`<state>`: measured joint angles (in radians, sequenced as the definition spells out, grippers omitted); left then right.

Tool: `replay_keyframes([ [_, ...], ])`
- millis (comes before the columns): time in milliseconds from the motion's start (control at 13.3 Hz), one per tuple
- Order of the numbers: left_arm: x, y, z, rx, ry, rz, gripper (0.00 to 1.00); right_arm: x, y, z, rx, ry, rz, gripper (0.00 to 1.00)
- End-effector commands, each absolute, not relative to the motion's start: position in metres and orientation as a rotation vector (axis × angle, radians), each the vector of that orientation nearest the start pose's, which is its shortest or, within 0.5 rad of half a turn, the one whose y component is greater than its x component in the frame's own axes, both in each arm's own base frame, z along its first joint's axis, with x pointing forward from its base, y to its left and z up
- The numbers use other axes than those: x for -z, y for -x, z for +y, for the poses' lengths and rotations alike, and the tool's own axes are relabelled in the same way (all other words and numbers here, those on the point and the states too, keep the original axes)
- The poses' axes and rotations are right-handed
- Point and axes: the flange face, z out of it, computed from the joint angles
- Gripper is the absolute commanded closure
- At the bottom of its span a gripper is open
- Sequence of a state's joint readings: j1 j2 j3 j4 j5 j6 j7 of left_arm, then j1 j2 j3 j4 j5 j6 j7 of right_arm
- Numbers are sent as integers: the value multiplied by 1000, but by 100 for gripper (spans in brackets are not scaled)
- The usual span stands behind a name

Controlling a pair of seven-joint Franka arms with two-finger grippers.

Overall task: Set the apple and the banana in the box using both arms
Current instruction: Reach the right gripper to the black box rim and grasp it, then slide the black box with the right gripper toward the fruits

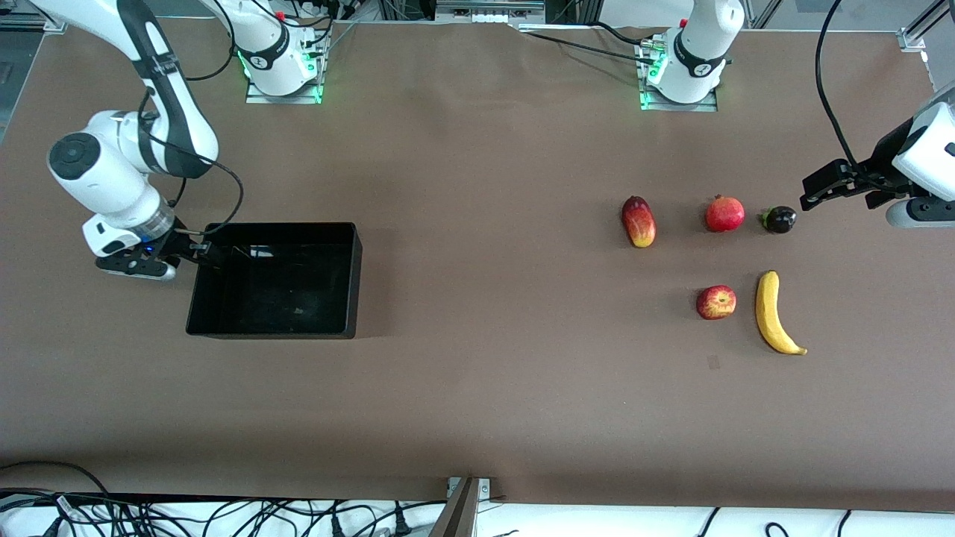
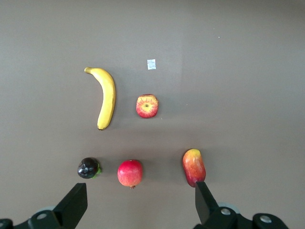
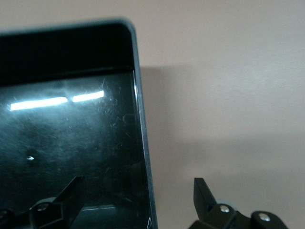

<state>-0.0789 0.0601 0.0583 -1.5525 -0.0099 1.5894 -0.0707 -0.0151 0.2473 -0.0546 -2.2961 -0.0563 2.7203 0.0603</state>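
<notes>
Your box (image 1: 277,277) sits on the table (image 1: 477,388) toward the right arm's end, and you can see its glossy black floor bare, with only light streaks reflected in it. In the right wrist view one wall and a rounded corner of the box (image 3: 136,95) run up the picture, table on one side and tray floor on the other.

Your right gripper (image 1: 200,250) hangs over the box's wall on the side toward the right arm's end, fingers spread wide and holding nothing; its fingertips (image 3: 71,188) straddle that wall in the wrist view. The right arm bends down from its base with the wrist low over the table.

Your left gripper (image 1: 813,190) hovers over the table at the left arm's end, high up, fingers wide apart and empty.

The apple (image 1: 716,302) lies on the table near the left arm's end, with the banana (image 1: 773,313) just beside it, apart, on the side toward that end. Farther from the front camera you have a row: a mango (image 1: 639,221), a pomegranate (image 1: 724,214) and a small dark fruit. All five lie well apart from the box. A small pale tag (image 2: 151,64) lies on the table near the apple.
</notes>
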Motion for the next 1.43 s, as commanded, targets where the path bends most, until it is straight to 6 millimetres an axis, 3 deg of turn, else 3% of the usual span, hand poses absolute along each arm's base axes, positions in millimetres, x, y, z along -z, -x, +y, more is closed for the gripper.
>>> replay_keyframes([
  [0,-604,-572,-14,-49,3181,-87,0,-228,-550,-36,370,3176,-54,2],
  [75,-604,-572,-15,-49,3181,-84,0,-219,-549,-36,355,3178,-58,20],
  [150,-604,-572,-14,-49,3181,-87,0,-218,-548,-35,353,3177,-50,49],
  [225,-604,-572,-14,-49,3181,-87,0,-219,-549,-35,358,3176,-48,70],
  [375,-604,-572,-15,-49,3181,-84,0,-222,-549,-35,363,3176,-57,100],
  [751,-599,-574,-15,-63,3180,-85,0,-234,-552,-36,384,3176,-61,100],
  [901,-598,-575,-15,-63,3180,-82,0,-250,-557,-24,373,3169,-86,100],
  [1126,-598,-575,-15,-64,3180,-87,0,-312,-603,9,184,3164,-76,100],
  [1351,-599,-575,-16,-61,3180,-92,0,-360,-620,88,125,3135,-8,100],
])
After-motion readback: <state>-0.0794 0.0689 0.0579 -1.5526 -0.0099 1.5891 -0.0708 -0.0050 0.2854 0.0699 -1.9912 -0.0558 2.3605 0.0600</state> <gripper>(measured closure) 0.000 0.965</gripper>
